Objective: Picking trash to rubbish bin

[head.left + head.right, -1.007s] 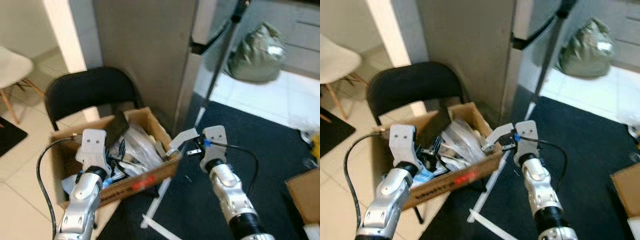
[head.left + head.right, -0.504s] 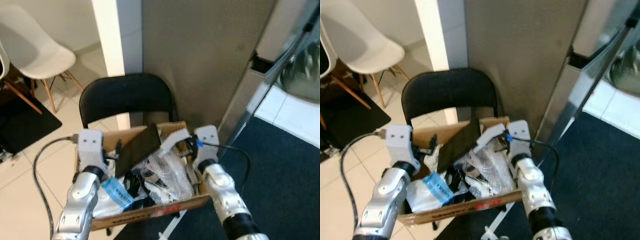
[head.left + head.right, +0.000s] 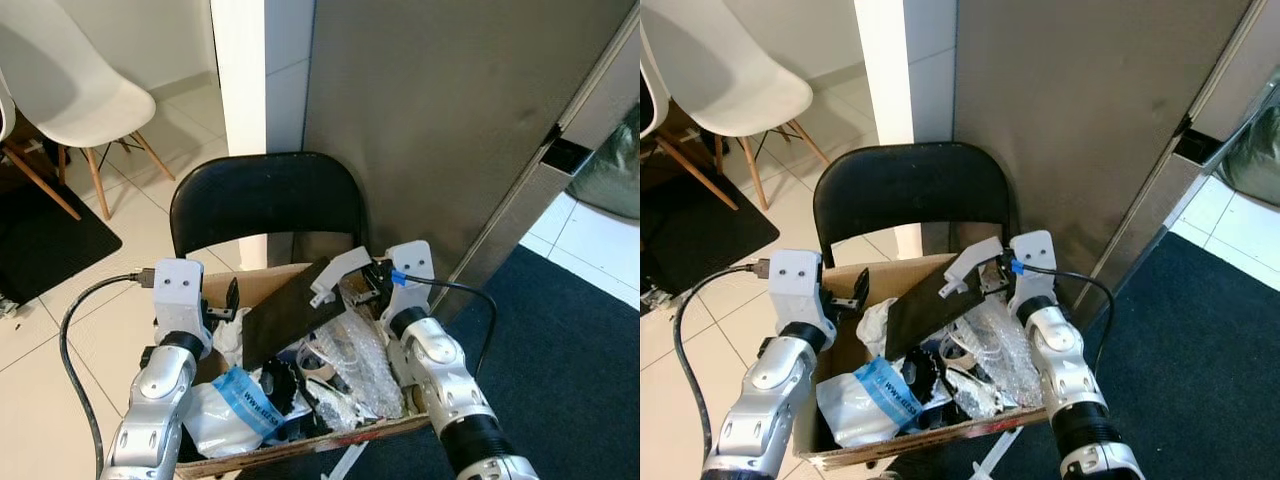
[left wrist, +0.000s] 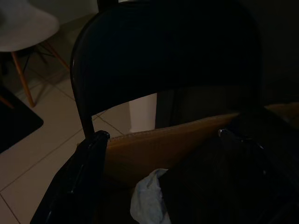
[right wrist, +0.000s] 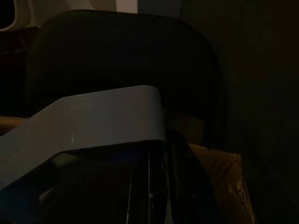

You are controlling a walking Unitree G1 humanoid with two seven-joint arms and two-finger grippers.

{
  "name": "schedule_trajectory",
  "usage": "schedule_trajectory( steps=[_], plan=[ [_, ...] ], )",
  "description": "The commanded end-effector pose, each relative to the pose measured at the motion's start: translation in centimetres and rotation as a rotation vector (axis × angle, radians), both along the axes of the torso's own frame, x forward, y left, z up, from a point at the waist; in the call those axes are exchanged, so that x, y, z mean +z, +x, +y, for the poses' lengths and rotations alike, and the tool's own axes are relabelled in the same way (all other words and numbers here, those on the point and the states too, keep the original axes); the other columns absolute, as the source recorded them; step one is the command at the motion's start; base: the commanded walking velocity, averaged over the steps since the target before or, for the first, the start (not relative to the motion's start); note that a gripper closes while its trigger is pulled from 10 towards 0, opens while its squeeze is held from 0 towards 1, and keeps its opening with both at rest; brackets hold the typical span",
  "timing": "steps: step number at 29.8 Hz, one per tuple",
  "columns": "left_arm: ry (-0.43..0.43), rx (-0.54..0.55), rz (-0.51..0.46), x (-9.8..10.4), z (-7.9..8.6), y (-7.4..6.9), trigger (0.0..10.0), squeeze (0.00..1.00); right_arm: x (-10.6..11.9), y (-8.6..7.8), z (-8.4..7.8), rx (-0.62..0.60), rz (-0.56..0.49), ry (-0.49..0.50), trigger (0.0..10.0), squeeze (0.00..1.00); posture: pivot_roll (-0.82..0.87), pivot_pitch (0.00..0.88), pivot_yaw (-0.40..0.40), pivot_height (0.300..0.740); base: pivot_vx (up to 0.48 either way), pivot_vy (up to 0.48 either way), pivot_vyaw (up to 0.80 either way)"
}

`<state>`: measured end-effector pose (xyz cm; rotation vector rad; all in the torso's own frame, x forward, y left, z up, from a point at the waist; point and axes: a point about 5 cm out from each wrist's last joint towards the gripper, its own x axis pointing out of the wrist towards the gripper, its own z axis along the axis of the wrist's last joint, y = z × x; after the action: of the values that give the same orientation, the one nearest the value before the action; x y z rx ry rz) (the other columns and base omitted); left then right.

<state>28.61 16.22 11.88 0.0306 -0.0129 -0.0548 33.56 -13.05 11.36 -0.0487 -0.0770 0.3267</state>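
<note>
A cardboard box (image 3: pixel 262 283) full of trash rests on the seat of a black folding chair (image 3: pixel 265 195). Inside lie a flat black sheet (image 3: pixel 290 310), a white bag with a blue label (image 3: pixel 240 405) and clear bubble wrap (image 3: pixel 365 355). My right gripper (image 3: pixel 372 283) hovers over the box's back right corner, shut on a bent grey strip (image 3: pixel 340 272), seen close up as the grey strip (image 5: pixel 93 121) in the right wrist view. At the box's left wall my left gripper (image 3: pixel 228 303) is open, with one finger (image 4: pixel 79 177) outside the cardboard.
A grey panel wall (image 3: pixel 450 120) rises right behind the chair. A white chair (image 3: pixel 70 95) and a black mat (image 3: pixel 50 230) are on the tiled floor to the left. Dark carpet (image 3: pixel 580 360) lies to the right, with a green bag (image 3: pixel 615 175) at its far edge.
The camera has swung left and closed in on the box. My right gripper, still holding the grey strip, went from beside the box's right side to above its back corner.
</note>
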Motion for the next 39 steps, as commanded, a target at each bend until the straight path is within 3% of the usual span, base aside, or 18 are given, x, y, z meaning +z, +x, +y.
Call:
schedule_trajectory(
  steps=[1, 4, 10, 16, 18, 22, 31, 39],
  plan=[
    [0.028, -0.015, 0.012, -0.3, -0.2, -0.3, 10.0, 0.0, -0.4, -0.1, -0.3, 0.011, 0.013, 0.0, 10.0, 0.0, 0.08, 0.119, -0.021, 0.74, 0.0, 0.0, 0.0],
    [0.042, -0.02, 0.03, -0.6, -0.2, -0.4, 10.0, 0.0, -0.2, 0.2, 0.3, 0.089, 0.008, -0.023, 10.0, 0.0, 0.08, 0.122, -0.021, 0.74, 0.0, 0.0, 0.0],
    [0.065, -0.002, 0.057, -1.5, 0.1, -0.4, 10.0, 0.0, -1.2, 0.5, 1.8, 0.235, 0.077, -0.191, 10.0, 0.0, 0.07, 0.133, -0.031, 0.74, 0.0, 0.0, 0.0],
    [0.071, -0.035, 0.06, -1.5, -0.2, -0.4, 10.0, 0.0, -1.8, 1.4, 1.3, 0.151, 0.117, -0.303, 10.0, 0.0, 0.07, 0.145, -0.039, 0.74, 0.0, 0.0, 0.0],
    [0.087, -0.079, 0.068, -1.5, -0.5, -0.5, 10.0, 0.0, -2.3, 1.9, 0.3, 0.051, 0.148, -0.4, 10.0, 0.0, 0.07, 0.149, -0.043, 0.74, 0.0, 0.0, 0.0],
    [0.087, -0.114, 0.079, -1.8, -0.9, -0.9, 10.0, 0.0, -3.1, 2.0, -0.8, -0.027, 0.198, -0.48, 10.0, 0.0, 0.07, 0.156, -0.05, 0.74, 0.0, 0.0, 0.0],
    [0.073, -0.132, 0.075, -1.9, -1.5, -1.1, 10.0, 0.0, -3.8, 1.8, -2.3, -0.033, 0.143, -0.722, 10.0, 0.0, 0.06, 0.166, -0.06, 0.74, 0.0, 0.0, 0.0],
    [0.05, -0.184, 0.097, -2.1, -1.8, -1.4, 10.0, 0.0, -3.9, 1.9, -3.4, -0.065, 0.138, -0.803, 10.0, 0.0, 0.06, 0.166, -0.061, 0.74, 0.0, 0.0, 0.0]
  ],
)
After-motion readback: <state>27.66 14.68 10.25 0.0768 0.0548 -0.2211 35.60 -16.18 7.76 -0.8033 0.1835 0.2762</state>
